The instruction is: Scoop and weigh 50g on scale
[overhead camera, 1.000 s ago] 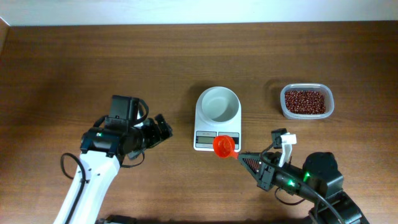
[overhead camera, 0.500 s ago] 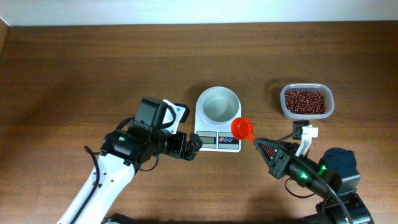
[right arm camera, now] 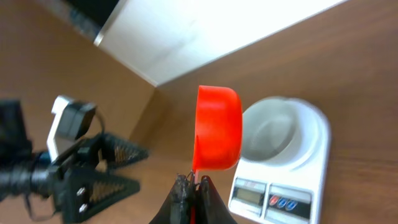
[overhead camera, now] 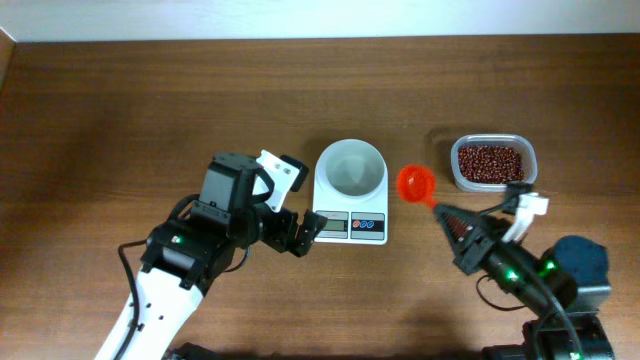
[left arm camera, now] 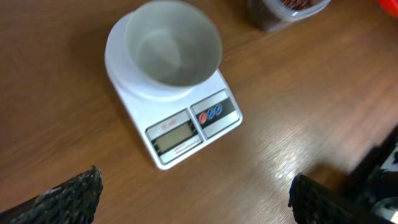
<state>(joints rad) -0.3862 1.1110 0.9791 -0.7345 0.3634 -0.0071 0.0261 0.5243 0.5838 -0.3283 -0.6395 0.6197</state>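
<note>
Scooping is in hand: the right claw [overhead camera: 443,211] pinches the handle of the bright orange-red plastic scoop [overhead camera: 415,183], seemingly empty, between the small white digital scale [overhead camera: 349,226] and the clear plastic tub [overhead camera: 455,172] of dark red-brown beans [overhead camera: 490,163]; the left claw [overhead camera: 303,236] gapes wide beside the scale, holding nothing; next, I judge, the scoop must dip into the beans.

The far strip and far-left of the table [overhead camera: 120,100] are bare wood, open to approach from any side. Nothing hangs above the bowl [overhead camera: 351,167] on the scale [overhead camera: 349,226], so the way straight down into it is free. The gap between scale and tub [overhead camera: 452,168] is taken by the scoop [overhead camera: 414,183], pinched in the right pincer [overhead camera: 443,212]. The left pincer [overhead camera: 302,232], jaws spread, crowds the scale's front-left corner, and its arm blocks the near-left table.
</note>
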